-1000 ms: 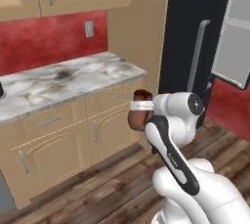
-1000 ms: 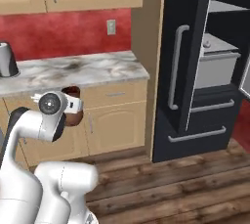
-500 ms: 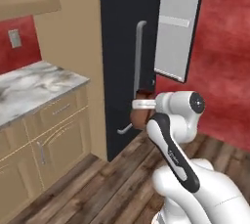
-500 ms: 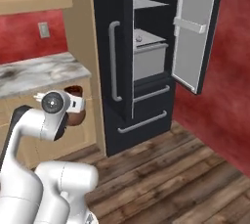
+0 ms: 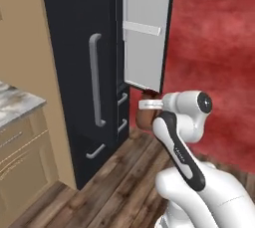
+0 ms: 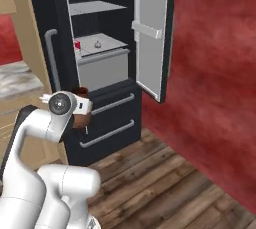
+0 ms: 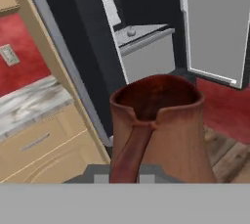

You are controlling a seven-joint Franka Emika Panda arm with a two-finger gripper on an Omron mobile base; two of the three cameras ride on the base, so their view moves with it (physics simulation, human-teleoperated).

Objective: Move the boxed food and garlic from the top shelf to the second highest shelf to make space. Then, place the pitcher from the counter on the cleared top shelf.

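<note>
I have the pitcher (image 7: 158, 127) pinched in the jaws by its handle, which runs down toward the lower centre of the hand view while the body stands upright with its mouth facing up. In the right base view the pitcher (image 6: 81, 113) sits at left of centre, just beyond the wrist, low against the fridge's drawer fronts. The top shelf (image 6: 95, 7) lies in the upper middle of that frame, well above and beyond the jug. The boxed food (image 6: 77, 45) and garlic (image 6: 98, 45) rest on the shelf below it. My judgement: the coming move is a lift up and inward through the open door (image 6: 150, 30)
</note>
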